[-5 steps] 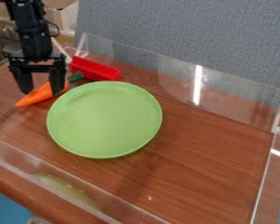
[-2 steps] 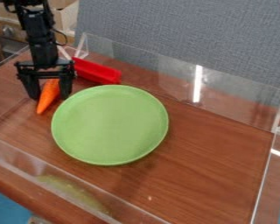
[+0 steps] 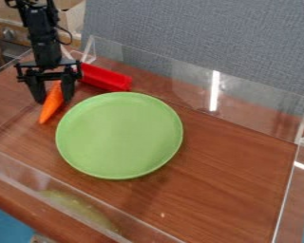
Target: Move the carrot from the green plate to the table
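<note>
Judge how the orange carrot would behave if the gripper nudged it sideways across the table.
The carrot is round and tapered, so it would probably roll in a curve. The table looks glossy, so it may also slide easily. It appears small, likely light.

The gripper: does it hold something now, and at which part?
The gripper stands over the carrot, fingers at its upper, thick end. Whether they really grip it cannot be told.

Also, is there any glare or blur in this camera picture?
In the camera view, white glare streaks sit on the clear acrylic wall; the table shows a soft sheen; the gripper and carrot are slightly soft; the green plate looks evenly lit.
</note>
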`<state>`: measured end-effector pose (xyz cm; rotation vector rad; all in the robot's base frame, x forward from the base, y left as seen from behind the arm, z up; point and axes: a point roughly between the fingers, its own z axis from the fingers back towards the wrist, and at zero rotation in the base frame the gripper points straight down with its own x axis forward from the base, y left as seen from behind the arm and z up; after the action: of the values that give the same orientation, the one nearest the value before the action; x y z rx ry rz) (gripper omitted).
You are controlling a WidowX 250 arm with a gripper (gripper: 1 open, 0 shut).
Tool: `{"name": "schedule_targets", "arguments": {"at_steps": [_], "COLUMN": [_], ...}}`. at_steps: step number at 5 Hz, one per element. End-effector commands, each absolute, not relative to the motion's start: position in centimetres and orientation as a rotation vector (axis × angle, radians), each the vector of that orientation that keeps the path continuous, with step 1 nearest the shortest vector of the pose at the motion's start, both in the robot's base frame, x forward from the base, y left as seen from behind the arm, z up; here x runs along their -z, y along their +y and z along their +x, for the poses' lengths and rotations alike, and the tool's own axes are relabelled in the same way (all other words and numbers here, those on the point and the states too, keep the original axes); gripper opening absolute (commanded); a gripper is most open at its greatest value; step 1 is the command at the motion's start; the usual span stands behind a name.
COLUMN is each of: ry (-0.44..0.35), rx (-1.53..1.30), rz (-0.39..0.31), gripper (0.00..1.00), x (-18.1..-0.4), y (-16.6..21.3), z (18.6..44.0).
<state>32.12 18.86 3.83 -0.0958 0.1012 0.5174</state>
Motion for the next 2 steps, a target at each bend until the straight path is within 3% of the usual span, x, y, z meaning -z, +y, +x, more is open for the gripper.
{"name": "schedule_targets", "arguments": {"at_steps": [1,2], "ry": [0.051,0.059], "rx": [-0.459,-0.402], "rz": [-0.074,-0.071], "gripper": [1.00,1.00], "x": [-5.78,-5.77], "y": [19.07,19.09], "z": [32.84,32.59]}}
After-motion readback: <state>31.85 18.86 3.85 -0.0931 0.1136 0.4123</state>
